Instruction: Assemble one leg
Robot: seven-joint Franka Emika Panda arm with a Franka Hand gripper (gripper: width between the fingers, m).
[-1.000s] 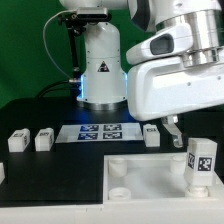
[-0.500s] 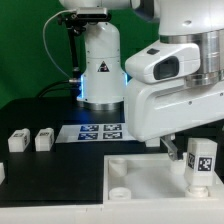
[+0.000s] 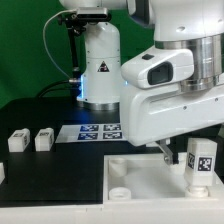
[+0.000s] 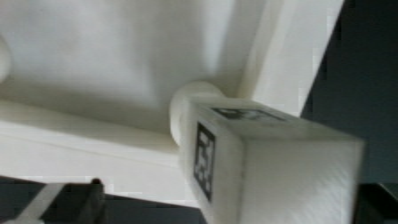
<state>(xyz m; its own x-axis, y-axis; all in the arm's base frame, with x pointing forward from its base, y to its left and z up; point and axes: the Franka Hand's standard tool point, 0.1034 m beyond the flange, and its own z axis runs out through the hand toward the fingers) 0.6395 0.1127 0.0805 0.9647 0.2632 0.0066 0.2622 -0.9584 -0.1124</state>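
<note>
A leg (image 3: 200,163), a small white block with a black-and-white tag, stands upright on the right part of the large white plate (image 3: 150,178). My gripper (image 3: 180,155) hangs low beside it. One dark finger (image 3: 166,151) shows just to the exterior view's left of the leg, with a gap between them. In the wrist view the leg (image 4: 267,165) fills the foreground on the plate (image 4: 107,80), and a dark fingertip (image 4: 84,190) stands apart from it. The jaws look open and hold nothing.
Two more legs (image 3: 17,141) (image 3: 43,140) lie on the black table at the exterior view's left, and another shows partly at the edge (image 3: 2,172). The marker board (image 3: 98,131) lies behind. Round sockets (image 3: 118,170) sit in the plate's corners. The arm's white body blocks the right.
The arm has moved toward the exterior view's left and lower, and now hides the small block beside the marker board. The leg on the plate has not moved.
</note>
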